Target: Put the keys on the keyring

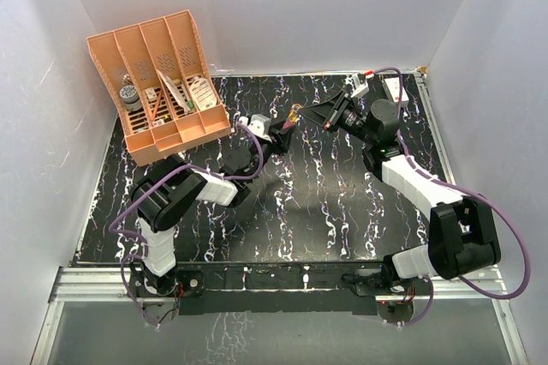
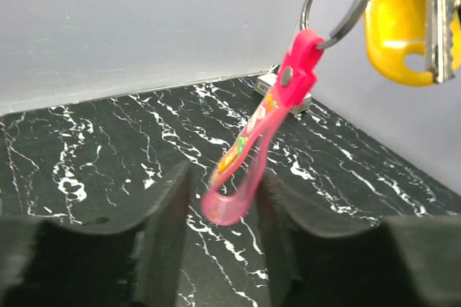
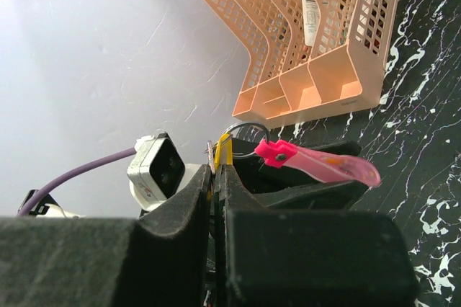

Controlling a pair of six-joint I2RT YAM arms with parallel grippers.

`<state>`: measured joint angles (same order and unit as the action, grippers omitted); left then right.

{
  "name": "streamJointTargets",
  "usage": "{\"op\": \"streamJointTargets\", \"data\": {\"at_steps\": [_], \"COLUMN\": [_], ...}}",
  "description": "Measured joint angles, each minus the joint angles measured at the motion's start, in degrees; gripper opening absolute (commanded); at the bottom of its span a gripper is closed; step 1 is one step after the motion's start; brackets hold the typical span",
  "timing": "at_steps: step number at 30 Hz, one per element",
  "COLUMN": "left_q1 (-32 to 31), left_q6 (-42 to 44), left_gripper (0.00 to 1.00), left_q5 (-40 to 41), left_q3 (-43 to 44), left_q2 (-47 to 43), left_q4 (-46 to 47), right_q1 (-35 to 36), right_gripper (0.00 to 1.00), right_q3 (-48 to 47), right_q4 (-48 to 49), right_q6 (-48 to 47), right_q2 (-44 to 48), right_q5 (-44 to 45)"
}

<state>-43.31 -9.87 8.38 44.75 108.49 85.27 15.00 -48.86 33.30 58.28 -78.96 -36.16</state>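
While your right gripper [image 3: 216, 171] is clamped tight on the yellow key [image 3: 223, 150], held in the air above the table [image 1: 342, 202], the keyring [image 2: 277, 112] hangs beside it. Its ring is uppermost and its strap slants down between the parted jaws of your left gripper [image 2: 225, 184], which straddle its loop end without clearly pinching.

Clearance, top view: near and centre tabletop free, far side crowded.
An orange file rack [image 1: 167, 82] fills the 10 o'clock corner, and a small white box [image 1: 394, 86] sits at 1 o'clock against the wall. The left claw [image 1: 282, 131] and right claw [image 1: 301, 113] meet tip to tip toward 12. The keyring [image 2: 248, 134] hangs in the left claw's gap and the key [image 2: 392, 26] is pinched in the right, the two joined together. The bare tabletop [image 1: 325, 211] lies free from 3 to 8 o'clock, arm links aside.
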Motion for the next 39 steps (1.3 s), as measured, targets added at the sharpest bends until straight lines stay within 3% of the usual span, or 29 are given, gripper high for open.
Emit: {"op": "streamJointTargets", "data": {"at_steps": [4,5,12,20,24,28,39], "left_q1": [0.00,0.00,0.00,0.00,0.00,0.00,0.00], "left_q6": [0.57,0.87,3.80,16.74,24.55,30.45,37.35], "left_gripper": [0.02,0.00,0.00,0.00,0.00,0.00,0.00], "left_q5": [-0.02,-0.02,0.20,1.46,1.79,2.03,2.49], "left_q3": [0.15,0.15,0.15,0.15,0.48,4.44,10.12], "left_q2": [0.09,0.09,-0.26,-9.55,-15.47,-17.84,-20.48], "left_q4": [0.55,0.92,0.76,-11.41,-19.10,-27.45,-43.41], "right_q1": [0.00,0.00,0.00,0.00,0.00,0.04,0.07], "right_gripper": [0.00,0.00,0.00,0.00,0.44,0.66,0.70], "right_q3": [0.02,0.02,0.02,0.00,-0.13,-0.35,-0.31], "right_q4": [-0.02,-0.04,-0.87,-10.10,-16.31,-21.27,-26.99], "right_q6": [-0.02,-0.04,-1.36,-9.60,-14.58,-18.47,-23.78], "right_q2": [0.28,0.42,0.85,3.28,4.39,4.87,9.92], "right_q5": [-0.04,-0.04,-0.26,0.42,1.97,4.74,14.99]}}
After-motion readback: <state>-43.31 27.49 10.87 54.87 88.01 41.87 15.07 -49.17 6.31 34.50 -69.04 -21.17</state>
